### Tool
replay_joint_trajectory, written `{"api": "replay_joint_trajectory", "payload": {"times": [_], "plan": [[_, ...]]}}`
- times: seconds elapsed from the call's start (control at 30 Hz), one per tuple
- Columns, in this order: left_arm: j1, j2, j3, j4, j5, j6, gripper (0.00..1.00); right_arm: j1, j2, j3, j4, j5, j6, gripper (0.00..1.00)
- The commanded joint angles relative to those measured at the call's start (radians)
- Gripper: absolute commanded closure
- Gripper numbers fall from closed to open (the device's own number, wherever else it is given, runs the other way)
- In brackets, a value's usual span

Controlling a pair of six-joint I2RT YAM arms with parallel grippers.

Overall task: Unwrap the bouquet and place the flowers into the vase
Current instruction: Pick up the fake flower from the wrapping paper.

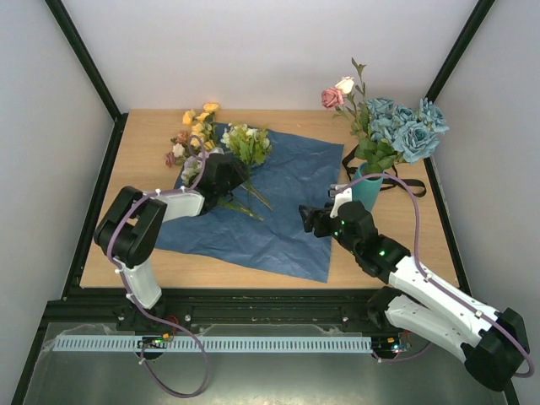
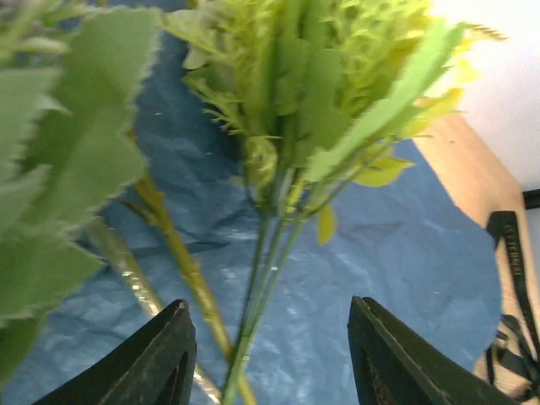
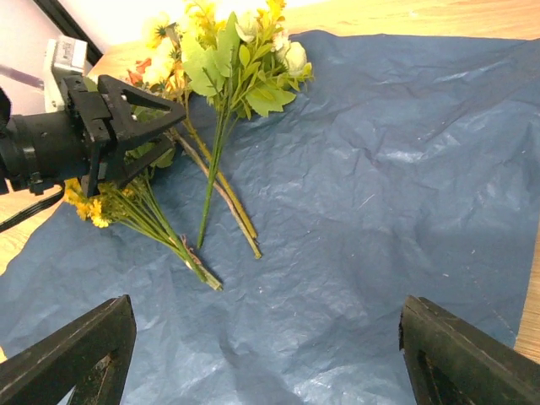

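Note:
The bouquet is undone, and its blue paper (image 1: 291,215) (image 3: 380,211) lies flat on the table. On the paper's far left corner lie loose flowers: a pale-green bunch (image 1: 246,143) (image 2: 321,67) (image 3: 240,59) and yellow and rust blooms (image 1: 198,122). My left gripper (image 1: 221,173) (image 2: 270,354) (image 3: 126,114) is over their stems (image 2: 253,312), which run between its jaws with a gap on each side. The teal vase (image 1: 368,190) at the right holds blue blooms (image 1: 405,126) and a pink rose (image 1: 332,97). My right gripper (image 1: 314,218) (image 3: 266,354) hangs open over bare paper.
A black ribbon (image 1: 405,183) (image 2: 510,278) lies on the wood behind and beside the vase. A bundle of thin yellow-flowered stems (image 3: 160,224) rests under the left gripper. Black frame rails border the table on the left and right.

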Motion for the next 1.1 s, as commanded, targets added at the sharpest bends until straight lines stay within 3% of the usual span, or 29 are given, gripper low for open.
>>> {"api": "replay_joint_trajectory", "payload": {"times": [0.0,0.47,1.07], "plan": [[0.035,0.032,0.02,-0.036,-0.03,-0.043,0.5,0.004,-0.011,-0.016,0.024,-0.029,-0.007,0.16],[0.083,0.131,-0.008,0.142,0.066,-0.059,0.66,0.003,-0.025,-0.037,0.058,-0.041,0.002,0.21],[0.089,0.195,0.005,0.19,0.069,-0.118,0.72,0.004,-0.021,-0.041,0.072,-0.042,0.002,0.23]]}}
